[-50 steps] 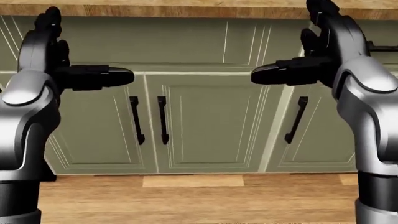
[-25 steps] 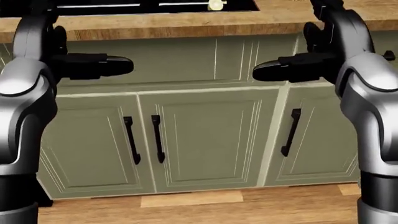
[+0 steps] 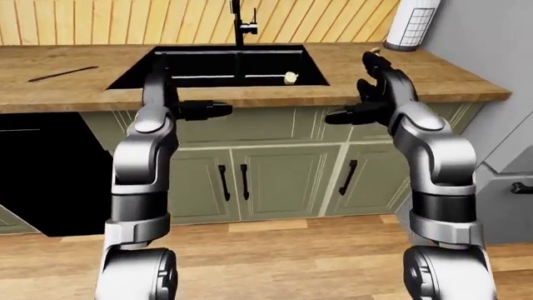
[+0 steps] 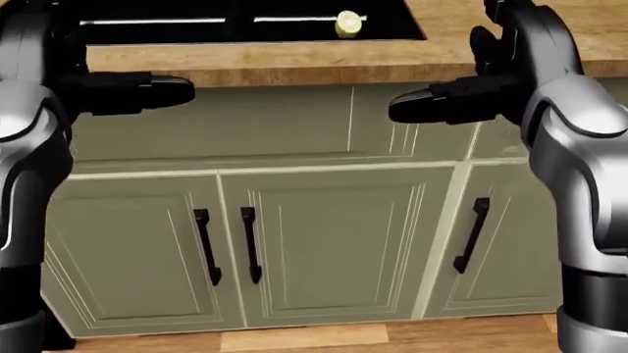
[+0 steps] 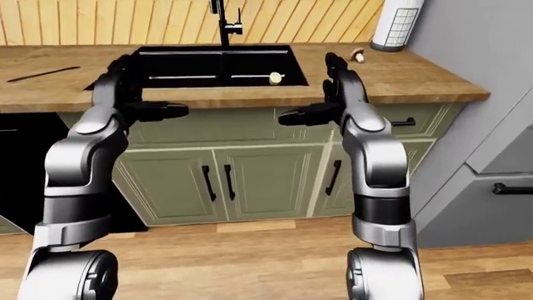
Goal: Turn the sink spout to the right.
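The black sink spout stands upright behind the black sink basin, which is set in a wooden counter. It also shows in the right-eye view. A small pale yellow object lies in the basin at its right. My left hand is open and empty, level with the counter's near edge at the sink's left. My right hand is open and empty by the counter edge, right of the sink. Both hands are well short of the spout.
Green cabinet doors with black handles lie below the counter. A paper towel roll stands at the counter's top right. A thin dark utensil lies on the counter's left. A black appliance front is lower left, a grey appliance right.
The whole head view has shifted: the cabinets slid down the picture and the counter edge and sink basin came in at the top. Both hands keep their open pose.
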Available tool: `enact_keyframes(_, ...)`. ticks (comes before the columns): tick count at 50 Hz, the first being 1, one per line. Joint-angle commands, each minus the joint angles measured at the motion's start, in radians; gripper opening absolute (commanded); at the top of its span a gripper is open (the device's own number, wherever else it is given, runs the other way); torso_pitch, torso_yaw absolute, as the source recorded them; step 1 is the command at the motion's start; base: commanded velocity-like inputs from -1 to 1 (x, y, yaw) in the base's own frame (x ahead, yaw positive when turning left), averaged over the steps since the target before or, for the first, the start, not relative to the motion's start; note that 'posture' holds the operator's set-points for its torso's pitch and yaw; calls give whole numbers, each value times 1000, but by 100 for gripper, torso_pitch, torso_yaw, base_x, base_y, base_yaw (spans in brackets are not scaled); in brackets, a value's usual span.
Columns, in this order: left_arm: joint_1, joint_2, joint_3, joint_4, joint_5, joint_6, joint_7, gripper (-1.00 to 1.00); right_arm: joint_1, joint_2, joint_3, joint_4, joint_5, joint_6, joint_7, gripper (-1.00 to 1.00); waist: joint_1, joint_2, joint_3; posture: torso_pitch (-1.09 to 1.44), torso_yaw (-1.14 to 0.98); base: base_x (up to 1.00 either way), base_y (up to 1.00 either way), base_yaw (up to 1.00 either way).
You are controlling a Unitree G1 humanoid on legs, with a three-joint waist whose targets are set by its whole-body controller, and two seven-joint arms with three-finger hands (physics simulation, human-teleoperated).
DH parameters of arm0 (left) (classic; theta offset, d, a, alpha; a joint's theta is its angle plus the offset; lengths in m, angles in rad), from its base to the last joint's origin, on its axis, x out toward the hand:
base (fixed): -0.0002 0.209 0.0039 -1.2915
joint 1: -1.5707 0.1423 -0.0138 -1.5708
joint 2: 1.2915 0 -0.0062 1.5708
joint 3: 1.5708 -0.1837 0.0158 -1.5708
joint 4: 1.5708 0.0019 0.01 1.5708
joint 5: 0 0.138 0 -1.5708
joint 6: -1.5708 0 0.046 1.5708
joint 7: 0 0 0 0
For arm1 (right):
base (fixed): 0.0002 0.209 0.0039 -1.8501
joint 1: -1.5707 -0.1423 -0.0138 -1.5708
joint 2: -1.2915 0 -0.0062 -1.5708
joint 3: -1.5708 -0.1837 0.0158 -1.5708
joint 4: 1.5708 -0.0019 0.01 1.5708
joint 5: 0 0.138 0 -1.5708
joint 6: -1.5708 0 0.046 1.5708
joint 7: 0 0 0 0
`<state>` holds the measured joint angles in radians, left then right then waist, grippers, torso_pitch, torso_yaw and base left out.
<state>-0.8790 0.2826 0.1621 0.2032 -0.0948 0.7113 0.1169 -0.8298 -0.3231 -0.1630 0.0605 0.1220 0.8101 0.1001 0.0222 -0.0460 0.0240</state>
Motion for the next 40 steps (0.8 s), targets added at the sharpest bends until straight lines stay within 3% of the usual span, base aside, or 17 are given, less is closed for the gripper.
enact_keyframes(1,-31,4,-3,-25,-4,-25,-2,100,-25,-13,-12,-20,-5,-22,-5,100,-3,-19,-24,0,0,22,0,0)
enact_keyframes(2,-31,5,-2,-24,-5,-26,-2,100,-25,-12,-12,-21,-5,-23,-5,100,-6,-44,-25,0,0,20,0,0)
enact_keyframes(3,-30,6,-2,-23,-5,-27,-2,100,-24,-12,-13,-20,-5,-23,-5,100,-14,-1,-21,0,0,19,0,0)
enact_keyframes(4,-30,7,-2,-25,-5,-25,-2,100,-22,-12,-13,-22,-5,-23,-4,100,-6,-22,-18,0,0,12,0,0)
enact_keyframes(7,-34,10,-1,-28,-8,-19,0,100,-23,-13,-14,-26,-4,-20,-4,100,-15,-6,-34,0,0,11,0,0)
enact_keyframes(12,-36,11,-2,-36,-9,-11,2,100,-23,-14,-14,-27,-4,-18,-2,100,-28,38,-1,0,0,6,0,0)
enact_keyframes(14,-38,14,-1,-45,-9,-3,1,100,-24,-14,-14,-26,-5,-18,-2,100,-36,84,-14,0,0,0,0,0)
enact_keyframes(16,-38,15,0,-44,-9,-3,2,100,-26,-14,-13,-24,-6,-19,-3,100,-42,68,-5,0,0,2,0,0)
enact_keyframes(17,-39,15,0,-43,-10,-4,2,100,-26,-13,-13,-26,-6,-17,-3,100,-37,74,-34,0,0,5,0,0)
enact_keyframes(19,-40,16,1,-40,-10,-4,2,100,-28,-14,-12,-26,-7,-15,-3,100,-26,87,-31,0,0,5,0,0)
enact_keyframes(21,-42,17,2,-40,-11,-2,3,100,-32,-15,-12,-30,-7,-8,-3,100,-16,73,-13,0,0,5,0,0)
enact_keyframes(25,-42,20,3,-52,-14,8,4,100,-38,-14,-9,-32,-9,-3,-3,100,-17,42,-24,0,0,6,0,0)
enact_keyframes(28,-40,20,5,-55,-15,11,6,100,-41,-15,-9,-32,-11,-1,-2,100,-17,-41,-35,0,0,8,0,0)
enact_keyframes(29,-40,20,5,-56,-16,11,6,100,-43,-15,-9,-32,-12,0,-1,100,-24,2,-25,0,0,10,0,0)
enact_keyframes(31,-39,20,4,-59,-17,13,7,100,-43,-14,-8,-30,-13,-2,-1,100,-20,-9,-25,0,0,11,0,0)
enact_keyframes(34,-38,20,4,-61,-18,14,8,100,-41,-13,-8,-35,-13,1,-1,100,-20,15,-23,0,0,14,0,0)
enact_keyframes(40,-32,19,4,-57,-19,7,8,100,-39,-13,-10,-42,-13,4,0,100,-28,104,-12,0,0,16,0,0)
